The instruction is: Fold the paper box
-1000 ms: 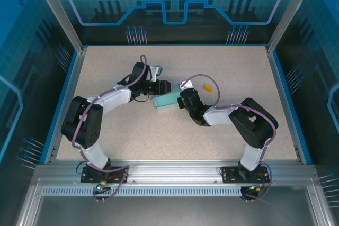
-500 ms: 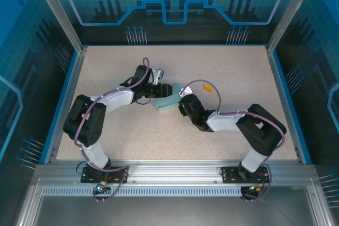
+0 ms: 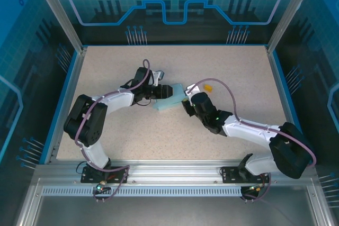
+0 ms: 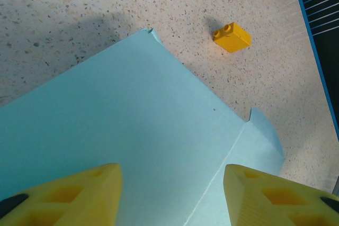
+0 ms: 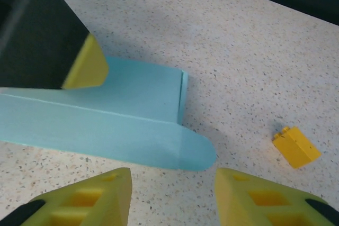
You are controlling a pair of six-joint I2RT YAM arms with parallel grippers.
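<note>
**Paper box point(image 3: 167, 104) on table point(image 3: 238, 67), both claws released**

Left claw point(image 4: 172, 183) is held spread over the box's top panel. Right claw point(image 5: 172, 189) is held apart just short of the rounded flap point(image 5: 193, 154). Yellow brick point(image 5: 295, 146) is seen nearby.

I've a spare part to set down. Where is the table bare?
Bare: table behind the paper box, its far-left corner, and the near middle in front of the box. Crowded: the centre, where left hand and right hand meet at the box, yellow brick beside.
</note>
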